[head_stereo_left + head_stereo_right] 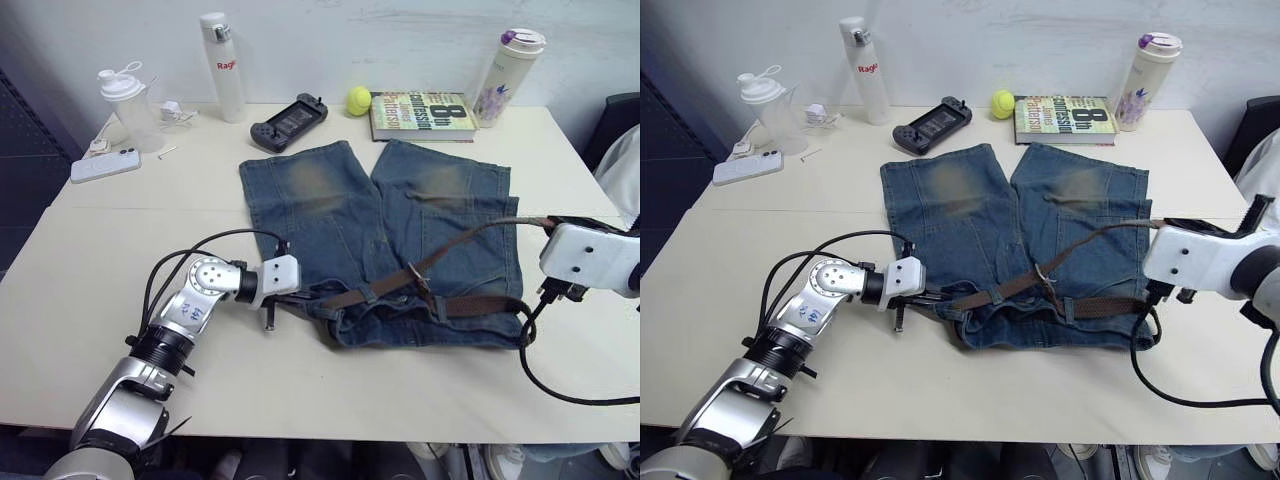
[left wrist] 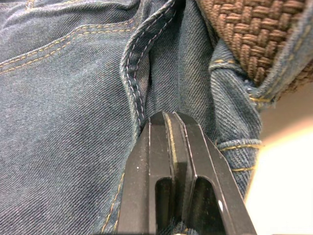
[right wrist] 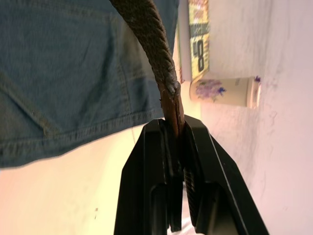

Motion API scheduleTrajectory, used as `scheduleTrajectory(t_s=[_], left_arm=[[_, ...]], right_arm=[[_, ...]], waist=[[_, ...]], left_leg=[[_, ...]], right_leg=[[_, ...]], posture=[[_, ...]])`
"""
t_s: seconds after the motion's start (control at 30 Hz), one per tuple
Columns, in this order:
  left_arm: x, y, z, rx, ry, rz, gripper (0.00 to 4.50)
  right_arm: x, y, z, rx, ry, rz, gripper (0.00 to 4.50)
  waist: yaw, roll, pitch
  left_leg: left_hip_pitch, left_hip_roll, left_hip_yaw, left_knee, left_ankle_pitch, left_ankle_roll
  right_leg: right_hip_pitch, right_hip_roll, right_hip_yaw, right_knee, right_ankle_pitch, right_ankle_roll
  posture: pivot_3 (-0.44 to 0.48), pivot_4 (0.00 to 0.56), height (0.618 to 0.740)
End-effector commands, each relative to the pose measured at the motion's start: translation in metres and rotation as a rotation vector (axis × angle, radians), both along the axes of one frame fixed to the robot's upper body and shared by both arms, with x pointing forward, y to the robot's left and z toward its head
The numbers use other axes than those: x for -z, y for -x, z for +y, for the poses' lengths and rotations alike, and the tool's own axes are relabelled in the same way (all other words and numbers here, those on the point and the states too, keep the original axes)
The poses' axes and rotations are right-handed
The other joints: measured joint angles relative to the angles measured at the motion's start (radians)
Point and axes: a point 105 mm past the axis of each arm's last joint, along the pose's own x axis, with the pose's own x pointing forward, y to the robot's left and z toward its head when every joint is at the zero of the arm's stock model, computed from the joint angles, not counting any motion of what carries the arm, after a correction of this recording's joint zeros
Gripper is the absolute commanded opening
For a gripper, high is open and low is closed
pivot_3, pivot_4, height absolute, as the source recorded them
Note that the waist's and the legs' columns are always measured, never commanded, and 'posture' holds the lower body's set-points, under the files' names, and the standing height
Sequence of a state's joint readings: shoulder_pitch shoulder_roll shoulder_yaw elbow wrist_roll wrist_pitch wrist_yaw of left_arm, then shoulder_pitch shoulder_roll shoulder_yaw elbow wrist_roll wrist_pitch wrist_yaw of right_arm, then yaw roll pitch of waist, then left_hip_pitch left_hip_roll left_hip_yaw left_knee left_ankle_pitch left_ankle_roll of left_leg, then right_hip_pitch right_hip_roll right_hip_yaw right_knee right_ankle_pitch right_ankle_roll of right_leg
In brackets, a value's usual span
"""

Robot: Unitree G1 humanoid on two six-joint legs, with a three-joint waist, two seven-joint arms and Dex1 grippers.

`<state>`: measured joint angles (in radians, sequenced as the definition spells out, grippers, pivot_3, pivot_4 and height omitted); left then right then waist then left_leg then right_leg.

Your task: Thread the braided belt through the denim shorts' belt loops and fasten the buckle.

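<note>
On the cream table (image 1: 120,250) the blue denim shorts with faded yellowish patches (image 1: 385,235) lie flat, waistband toward the robot, legs pointing away to the wall. The dark-brown braided belt (image 1: 480,305) runs crosswise along that waistband, and its silver rectangular buckle (image 1: 421,283) sits near the middle. From there one strand rises slantwise, off the cloth, to the robot's right. The right gripper (image 3: 177,128) has its black fingers pinched on that strand's end, beside the shorts' right edge. The left gripper (image 2: 168,122) has its fingers pressed together at a fold of denim at the waistband's left end, the braided strap close beside it.

Along the far edge, a tall white bottle (image 1: 222,65) reads "Rag" in red; a book (image 1: 422,115) shows a big "8" in its title. A floral tumbler (image 1: 508,75) stands next to the book, a yellow tennis ball (image 1: 359,99) on its other side.
</note>
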<state>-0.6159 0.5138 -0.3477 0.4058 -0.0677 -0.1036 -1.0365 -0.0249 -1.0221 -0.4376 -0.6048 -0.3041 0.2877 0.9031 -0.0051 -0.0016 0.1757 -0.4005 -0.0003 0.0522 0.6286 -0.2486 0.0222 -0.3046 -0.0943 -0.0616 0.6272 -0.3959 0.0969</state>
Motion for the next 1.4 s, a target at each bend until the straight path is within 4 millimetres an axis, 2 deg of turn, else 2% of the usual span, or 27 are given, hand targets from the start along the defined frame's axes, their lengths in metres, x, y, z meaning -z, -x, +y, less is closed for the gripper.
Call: scheduleTrajectory(t_s=[0.03,0.17,0.27,0.33,0.43,0.53,0.67,0.7,0.77,0.83,0.9,0.97,1.07,1.23,1.4], left_arm=[[0.027,-0.004,0.027,-0.113,-0.088,0.066,0.03],[-0.007,-0.013,0.014,-0.134,0.064,0.014,0.03],[-0.038,-0.012,0.003,-0.124,0.186,0.015,0.03],[-0.056,-0.007,-0.002,-0.12,0.26,0.029,0.03],[-0.079,0.009,-0.005,-0.114,0.378,0.098,0.91],[-0.095,0.028,0.0,-0.15,0.489,0.163,2.29],[-0.089,0.059,0.005,-0.169,0.523,0.328,4.05],[-0.085,0.074,0.001,-0.136,0.522,0.372,4.4],[-0.083,0.093,-0.008,-0.099,0.515,0.408,4.4],[-0.08,0.093,-0.019,-0.123,0.472,0.318,4.4],[-0.084,0.087,-0.03,-0.159,0.485,0.227,4.4],[-0.087,0.067,-0.037,-0.269,0.497,0.1,4.4],[-0.088,0.048,-0.044,-0.309,0.418,-0.143,4.4],[-0.081,0.045,-0.061,-0.294,0.397,-0.188,4.4],[-0.079,0.037,-0.068,-0.296,0.383,-0.222,4.4]], right_arm=[[0.01,0.01,0.049,-0.216,-0.018,0.026,0.0],[0.039,0.02,0.084,-0.356,-0.053,0.113,0.0],[0.051,0.018,0.095,-0.37,-0.059,0.131,0.0],[0.059,0.015,0.096,-0.356,-0.051,0.147,0.0],[0.068,0.01,0.091,-0.307,-0.056,0.167,0.0],[0.069,0.006,0.088,-0.285,-0.045,0.159,0.0],[0.068,0.001,0.087,-0.268,-0.054,0.141,0.0],[0.068,-0.002,0.087,-0.261,-0.053,0.135,0.0],[0.067,-0.007,0.087,-0.254,-0.051,0.124,0.0],[0.069,-0.009,0.09,-0.261,-0.046,0.126,0.0],[0.068,-0.01,0.095,-0.274,-0.051,0.122,0.0],[0.066,-0.01,0.1,-0.291,-0.053,0.12,0.0],[0.066,-0.01,0.104,-0.306,-0.048,0.117,0.0],[0.058,-0.009,0.104,-0.315,-0.023,0.096,0.0],[0.054,-0.009,0.107,-0.321,-0.022,0.079,0.0]], waist=[[0.0,0.0,0.0],[0.002,-0.001,0.0],[0.004,-0.002,0.001],[0.004,-0.004,0.002],[0.005,-0.005,0.003],[0.005,-0.005,0.003],[0.001,-0.005,0.003],[0.002,-0.005,0.003],[0.002,-0.005,0.003],[0.009,-0.006,0.004],[0.02,-0.006,0.004],[0.026,-0.006,0.004],[0.028,-0.006,0.004],[0.026,-0.006,0.004],[0.028,-0.006,0.004]], left_leg=[[0.0,0.0,0.0,0.0,0.0,0.0],[-0.001,0.0,0.0,0.0,0.0,0.0],[-0.003,0.0,-0.001,0.001,0.0,0.0],[-0.005,-0.001,-0.001,0.001,0.0,0.0],[-0.006,-0.001,-0.002,0.001,0.0,0.001],[-0.006,-0.001,-0.003,0.001,0.0,0.001],[-0.005,-0.001,-0.003,0.001,0.0,0.0],[-0.005,-0.001,-0.003,0.001,0.0,0.0],[-0.005,-0.001,-0.003,0.001,0.0,0.0],[-0.005,-0.001,-0.003,0.001,0.0,0.0],[-0.005,-0.002,-0.005,0.001,0.0,0.0],[-0.005,-0.003,-0.005,0.001,0.0,0.001],[-0.005,-0.004,-0.004,0.001,0.0,0.001],[-0.005,-0.003,-0.003,0.0,0.0,0.0],[-0.005,-0.003,-0.003,0.0,0.0,0.0]], right_leg=[[0.0,0.0,0.0,0.0,0.0,0.0],[-0.001,0.0,0.0,0.0,0.0,0.0],[-0.002,0.0,-0.001,0.001,0.0,0.0],[-0.002,0.0,-0.001,0.002,0.0,0.0],[-0.002,-0.001,-0.001,0.001,0.0,0.0],[-0.002,-0.001,-0.001,0.0,0.0,0.0],[-0.002,0.0,-0.001,0.0,0.0,0.0],[-0.001,0.0,-0.001,0.0,0.0,0.0],[-0.001,0.0,0.0,-0.001,0.0,0.0],[-0.001,-0.001,0.0,-0.002,0.0,0.0],[0.0,-0.001,0.0,-0.004,0.0,0.0],[0.0,-0.001,0.001,-0.005,0.0,0.0],[0.0,-0.001,0.001,-0.005,0.0,0.0],[-0.001,0.0,0.001,-0.005,0.0,0.0],[-0.001,0.0,0.001,-0.005,0.0,0.0]], posture=[[0.0,0.15,0.74],[0.0,0.15,0.74],[0.0,0.15,0.74],[0.0,0.15,0.74],[0.0,0.15,0.74],[0.0,0.15,0.74],[0.0,0.15,0.74],[0.0,0.15,0.74],[0.0,0.15,0.74],[0.0,0.15,0.74],[0.0,0.15,0.74],[0.0,0.15,0.74],[0.0,0.15,0.74],[0.0,0.15,0.74],[0.0,0.15,0.74]])
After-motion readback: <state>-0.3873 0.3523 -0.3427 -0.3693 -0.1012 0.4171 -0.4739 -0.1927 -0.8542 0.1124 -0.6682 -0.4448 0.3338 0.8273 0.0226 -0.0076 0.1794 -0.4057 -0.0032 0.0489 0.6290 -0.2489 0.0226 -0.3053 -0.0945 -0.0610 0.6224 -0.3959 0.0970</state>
